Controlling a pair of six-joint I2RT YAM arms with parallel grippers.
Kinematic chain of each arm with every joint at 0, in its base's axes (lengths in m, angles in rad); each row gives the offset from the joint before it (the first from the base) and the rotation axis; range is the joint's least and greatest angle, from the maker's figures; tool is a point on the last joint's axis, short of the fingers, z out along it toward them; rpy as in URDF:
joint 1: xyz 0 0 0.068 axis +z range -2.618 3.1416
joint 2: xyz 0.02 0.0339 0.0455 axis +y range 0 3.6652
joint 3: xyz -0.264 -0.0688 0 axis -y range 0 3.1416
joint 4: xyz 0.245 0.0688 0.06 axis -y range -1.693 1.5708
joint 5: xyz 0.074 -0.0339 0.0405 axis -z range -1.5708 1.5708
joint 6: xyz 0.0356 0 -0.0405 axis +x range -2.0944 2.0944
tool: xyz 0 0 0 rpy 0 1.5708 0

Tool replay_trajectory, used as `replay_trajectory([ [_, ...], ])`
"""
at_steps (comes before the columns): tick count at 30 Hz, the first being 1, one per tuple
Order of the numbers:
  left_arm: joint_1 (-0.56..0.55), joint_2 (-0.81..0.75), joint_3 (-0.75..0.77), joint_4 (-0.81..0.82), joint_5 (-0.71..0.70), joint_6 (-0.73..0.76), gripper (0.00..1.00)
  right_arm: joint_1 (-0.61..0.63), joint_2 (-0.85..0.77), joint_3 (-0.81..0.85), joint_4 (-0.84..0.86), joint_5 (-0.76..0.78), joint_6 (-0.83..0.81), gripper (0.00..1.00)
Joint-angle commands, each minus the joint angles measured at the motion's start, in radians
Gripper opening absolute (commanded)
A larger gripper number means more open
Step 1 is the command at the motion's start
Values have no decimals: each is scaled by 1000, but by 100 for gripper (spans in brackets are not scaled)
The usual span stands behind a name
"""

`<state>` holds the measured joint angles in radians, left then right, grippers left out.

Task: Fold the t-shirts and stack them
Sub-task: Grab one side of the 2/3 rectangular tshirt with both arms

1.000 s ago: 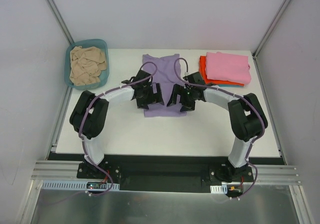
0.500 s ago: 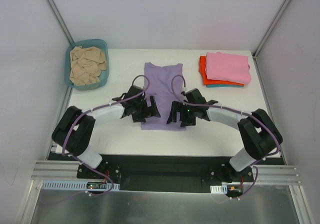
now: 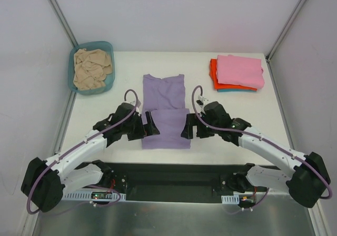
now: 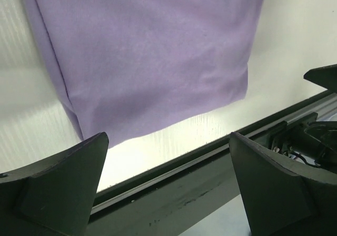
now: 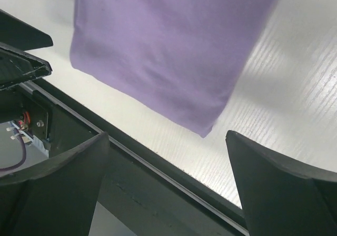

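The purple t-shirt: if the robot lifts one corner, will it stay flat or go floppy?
Probably floppy: the purple t-shirt lies folded over itself like soft cloth, so a lifted corner would likely droop. It looks thin, so probably light. Pushed, it might bunch up, like the crumpled beige cloth in the basin.
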<state>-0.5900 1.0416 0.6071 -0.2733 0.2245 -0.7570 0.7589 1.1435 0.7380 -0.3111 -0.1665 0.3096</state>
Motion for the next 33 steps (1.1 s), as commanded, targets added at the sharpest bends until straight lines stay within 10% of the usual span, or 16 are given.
replay_trajectory([
  [1,-8,-86,-36,-128,-57,-39,99,5,-53,-44,-22,-4,-40,97],
  [8,-8,-137,-133,-165,-114,-105,97,5,-15,-120,55,-31,0,99],
  [12,-8,-83,-161,-98,-110,-123,77,5,77,-108,92,-44,-1,94],
  [16,-8,-22,-194,-20,-112,-149,67,6,160,-98,122,-22,14,67],
  [25,-4,130,-176,42,-139,-136,34,6,301,-89,193,-66,26,45],
  [29,4,181,-150,43,-123,-116,3,7,332,-86,227,-93,34,33],
  [33,6,190,-144,43,-65,-94,0,5,329,-110,247,-149,36,13],
])
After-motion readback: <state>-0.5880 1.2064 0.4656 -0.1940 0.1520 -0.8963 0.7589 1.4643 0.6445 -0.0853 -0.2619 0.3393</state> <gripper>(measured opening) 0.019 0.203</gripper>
